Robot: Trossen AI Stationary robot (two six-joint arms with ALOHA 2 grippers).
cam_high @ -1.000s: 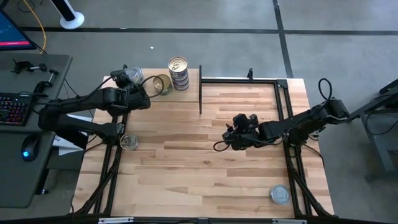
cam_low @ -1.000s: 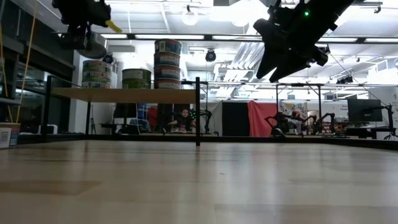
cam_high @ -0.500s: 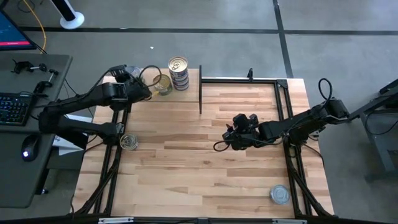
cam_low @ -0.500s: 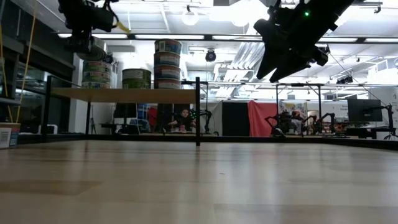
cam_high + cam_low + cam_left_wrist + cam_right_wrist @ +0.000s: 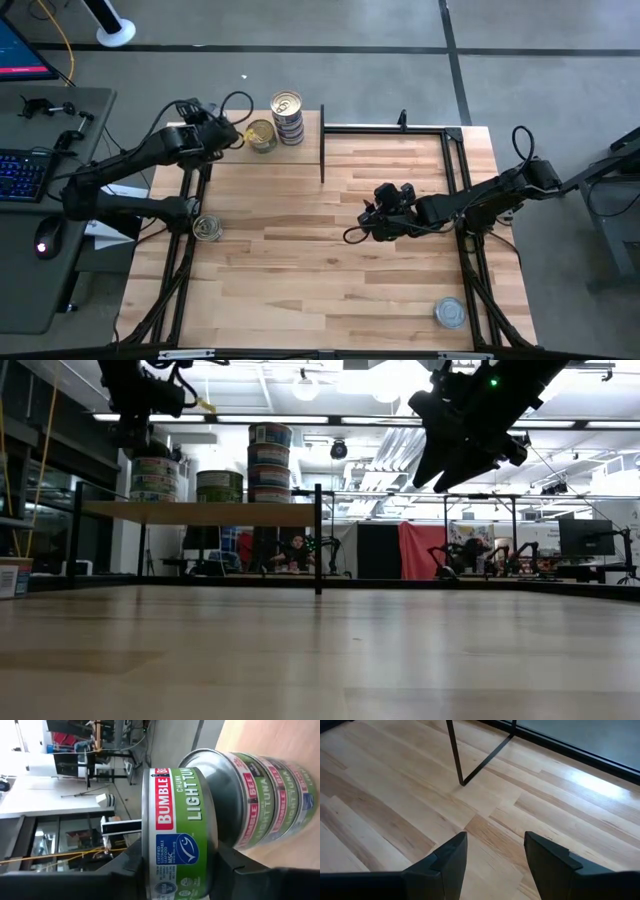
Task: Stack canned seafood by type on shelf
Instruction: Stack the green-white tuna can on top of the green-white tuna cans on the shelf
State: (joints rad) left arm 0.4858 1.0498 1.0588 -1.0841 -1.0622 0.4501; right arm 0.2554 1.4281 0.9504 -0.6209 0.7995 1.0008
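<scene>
The left wrist view shows what the others cannot: the left gripper squeezes a green tin between its two dark fingers. The words on the tin's side say light tuna. Just past the held tin stands a green stack of the same kind of tin, and the two look like they touch or nearly touch.

From above, the left arm reaches out long over the far left corner of the table, and its gripper hides that stack. Beside it sits a gold-topped tin, then a taller stack. The low view shows these tins on the shelf, a thin flat light-wood board on black metal legs.

The right gripper hangs above the middle of the table, tilted down, with its fingers apart and nothing between them. Under it lie smooth pale wood planks.

Two loose round tins lie on the table: one near the left arm's base, one silver-topped well away from both grippers.
</scene>
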